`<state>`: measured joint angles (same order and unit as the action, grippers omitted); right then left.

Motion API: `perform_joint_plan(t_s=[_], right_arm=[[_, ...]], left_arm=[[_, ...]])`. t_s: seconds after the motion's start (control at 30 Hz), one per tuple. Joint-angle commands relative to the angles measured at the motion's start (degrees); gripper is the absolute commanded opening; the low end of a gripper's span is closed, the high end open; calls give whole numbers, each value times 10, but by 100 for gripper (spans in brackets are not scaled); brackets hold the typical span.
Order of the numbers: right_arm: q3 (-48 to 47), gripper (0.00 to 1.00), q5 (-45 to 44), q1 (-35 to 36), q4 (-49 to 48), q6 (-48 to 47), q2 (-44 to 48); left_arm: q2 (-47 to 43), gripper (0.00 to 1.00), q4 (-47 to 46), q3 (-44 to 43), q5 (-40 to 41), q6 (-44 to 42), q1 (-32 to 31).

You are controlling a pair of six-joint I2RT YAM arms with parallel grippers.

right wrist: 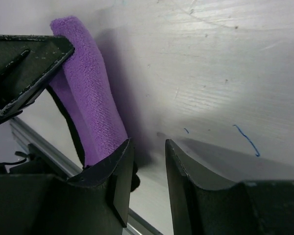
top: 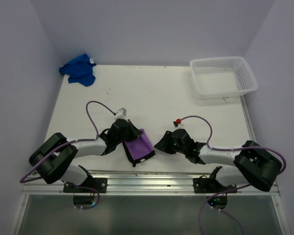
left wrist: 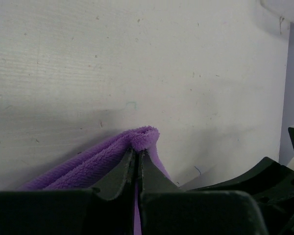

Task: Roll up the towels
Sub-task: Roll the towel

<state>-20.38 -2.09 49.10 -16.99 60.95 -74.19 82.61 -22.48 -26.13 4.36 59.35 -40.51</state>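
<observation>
Locate the white worktop (top: 161,98), which fills the middle of the top view and is walled at the back and on both sides. The left arm (top: 83,147) reaches from the lower left of that frame toward the centre, and the right arm (top: 220,155) reaches in from the lower right, so that both arm ends lie low over the near part of the worktop. A white mesh basket (top: 245,78) stands in the upper right of the frame, at the far edge of the worktop. The blue towel (top: 78,71) lies bunched in the upper left of the frame, in the far corner against the wall, well apart from both arms. The purple towel (top: 138,147) sits at lower centre of the frame, between the two arm ends and near the front edge of the worktop. Check the left tool (left wrist: 137,154) in its wrist view: its fingers are pressed together on a raised fold of the purple towel, and the fold bulges just above the fingertips while the rest of the cloth trails toward the lower left of the frame. Check the right tool (right wrist: 148,144) in its wrist view: its fingers stand a narrow gap apart with only bare worktop between them, so it grips nothing. The purple towel rises just beside the outer face of the finger on the left of that frame, toward the left tool in the upper left.
</observation>
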Motion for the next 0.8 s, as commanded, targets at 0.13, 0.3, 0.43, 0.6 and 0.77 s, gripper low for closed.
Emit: perform_joint_plan(t_s=[0.13,0.3,0.43,0.6,0.77], right_arm=[[-8,38,81,-1,-138,55,-60],[-9,40,87,3,-146,54,-60],[-9,42,82,6,-141,54,-55],[-16,45,89,11,-148,58,-70],[-23,48,94,20,-168,65,-92]], left_arm=[[-21,0,-35,6,17,-12,4],[-20,0,-35,6,21,-12,3],[-17,0,-34,6,22,-10,3],[-21,0,-31,12,29,-6,4],[-25,0,-29,16,37,0,3]])
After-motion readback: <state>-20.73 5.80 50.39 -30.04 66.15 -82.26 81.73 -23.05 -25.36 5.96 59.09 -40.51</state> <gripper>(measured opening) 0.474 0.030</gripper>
